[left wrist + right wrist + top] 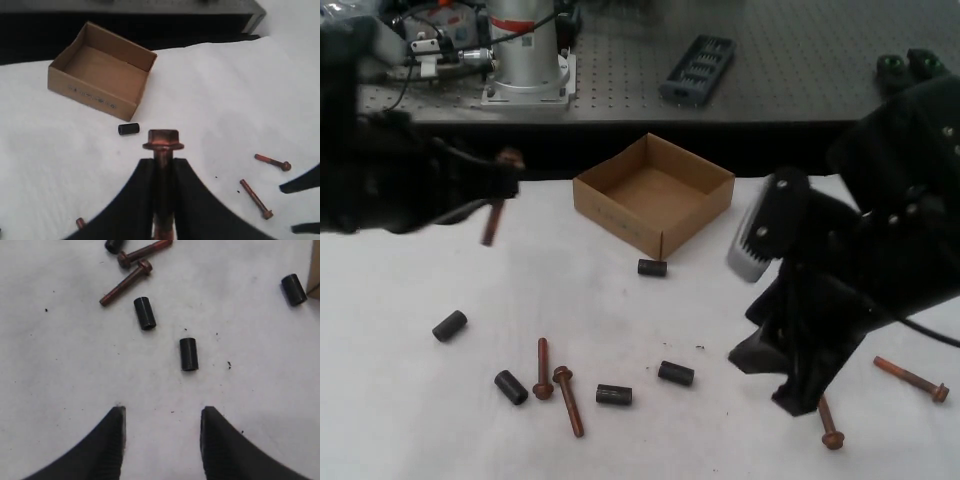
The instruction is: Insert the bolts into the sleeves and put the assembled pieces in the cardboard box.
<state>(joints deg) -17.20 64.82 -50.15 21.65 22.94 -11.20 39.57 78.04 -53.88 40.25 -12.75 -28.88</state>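
High view: my left gripper [498, 185] hangs above the white cloth [650, 330], clamped on a copper bolt [492, 222]; the head sits above the fingers and the shank points down below them. The cardboard box [620, 215] stands open, farther out than both my arms and roughly between them. A lone sleeve [652, 267] lies just beside the box wall that faces me. The scattered sleeves [614, 395] and a pair of loose bolts [542, 368] lie on the cloth below and inward of my left gripper, towards my right arm [860, 290]. That arm is low over the cloth, with two outer bolts [912, 379] just beside it on its outer side. Left wrist view: both fingers press on the shank of the held bolt, and the flanged hex head stands just past the tips. The lone sleeve lies beyond the head, and the box is beyond that, with its open top visible. Right wrist view: my right gripper [162, 412] has its fingers apart, with bare cloth between them. The nearest sleeve [189, 354] lies ahead of the gap, apart from the tips. A second sleeve [144, 313] lies farther ahead, near the loose bolts, whose heads lie close together.
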